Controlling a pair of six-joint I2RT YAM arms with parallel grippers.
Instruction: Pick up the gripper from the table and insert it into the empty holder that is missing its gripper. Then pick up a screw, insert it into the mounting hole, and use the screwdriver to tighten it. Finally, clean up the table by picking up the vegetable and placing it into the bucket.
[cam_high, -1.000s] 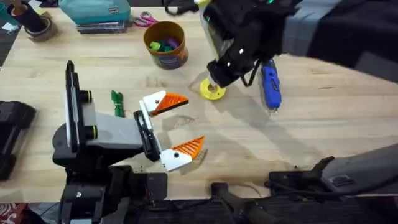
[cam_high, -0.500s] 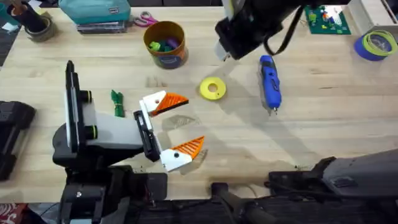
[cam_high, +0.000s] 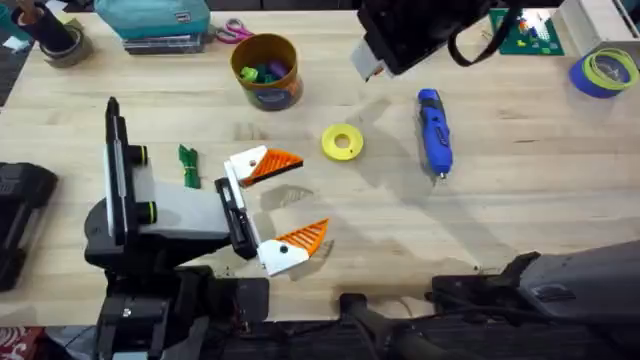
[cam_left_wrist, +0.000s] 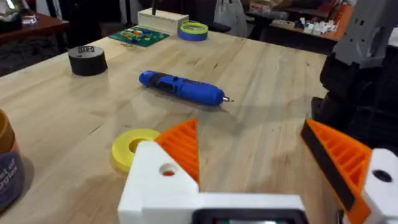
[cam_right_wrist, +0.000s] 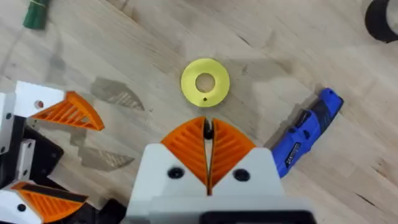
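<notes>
My left gripper (cam_high: 300, 200) lies open low over the table, and both its white fingers carry an orange ribbed gripper wedge (cam_high: 278, 163) (cam_high: 305, 237). In the left wrist view only the left white holder block (cam_left_wrist: 163, 180) shows an open mounting hole; the right one's holds a dark screw. High over the table's far side my right gripper (cam_right_wrist: 208, 146) is shut, with a small dark screw (cam_right_wrist: 208, 129) pinched at its pad tips. The blue screwdriver (cam_high: 434, 130) lies on the table to the right. Left of the left gripper sits the green vegetable (cam_high: 188, 165). The orange-yellow bucket (cam_high: 267, 70) stands at the back.
A flat yellow disc (cam_high: 342, 141) lies between the bucket and the screwdriver. A green board (cam_high: 525, 30) and a blue tape roll (cam_high: 605, 70) sit at the back right. A teal case (cam_high: 150, 18), scissors (cam_high: 232, 32) and a black tape roll (cam_high: 60, 42) are at the back left.
My right arm has risen from the yellow disc and drawn back toward the far side, still shut. The left arm and the table's things have not moved.
</notes>
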